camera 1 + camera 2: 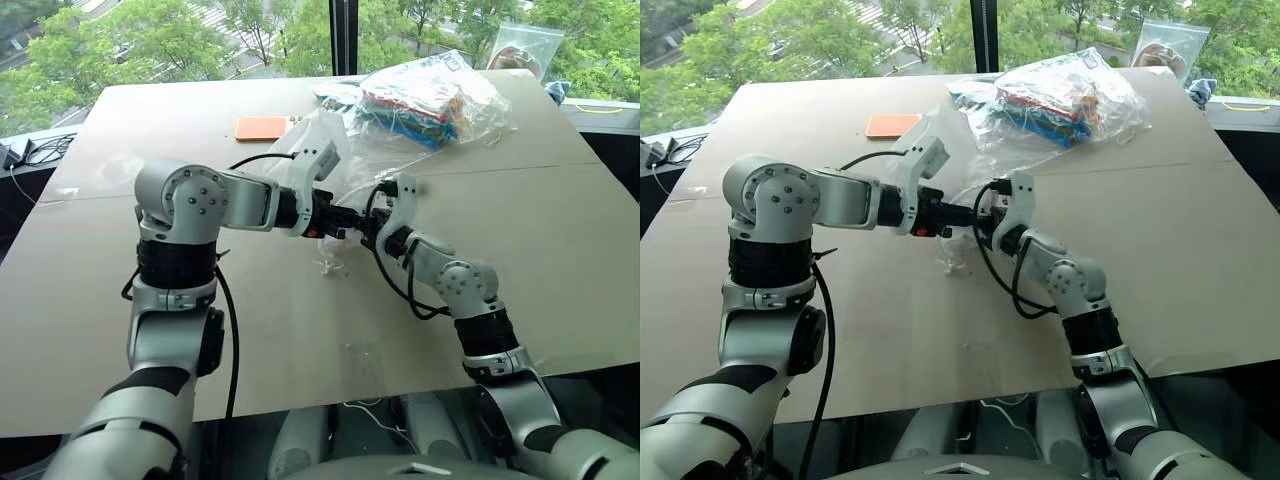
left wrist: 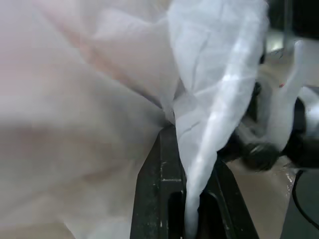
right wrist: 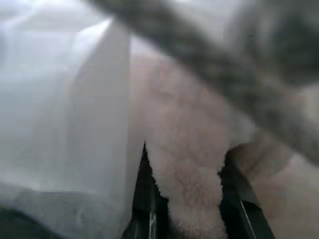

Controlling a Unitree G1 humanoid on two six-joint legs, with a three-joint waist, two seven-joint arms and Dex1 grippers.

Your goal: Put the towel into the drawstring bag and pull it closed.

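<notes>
My left gripper (image 1: 338, 224) is shut on a fold of the thin white drawstring bag (image 2: 209, 74), held above the middle of the table. The fabric runs down between its black fingers (image 2: 154, 199) in the left wrist view. The bag's white cords (image 1: 326, 264) dangle below onto the table. Tip to tip with the left one, my right gripper (image 1: 368, 230) is shut on the fuzzy pink towel (image 3: 187, 169). The towel sits between its fingers, right against the sheer bag fabric (image 3: 65, 124). I cannot tell whether the towel is inside the bag's mouth.
A clear plastic bag of colourful items (image 1: 420, 100) lies just behind the grippers on the tan table (image 1: 560, 250). An orange flat item (image 1: 260, 127) sits at the back left. Another clear bag (image 1: 525, 45) stands at the far right corner. Cables (image 1: 25, 150) lie off the left edge.
</notes>
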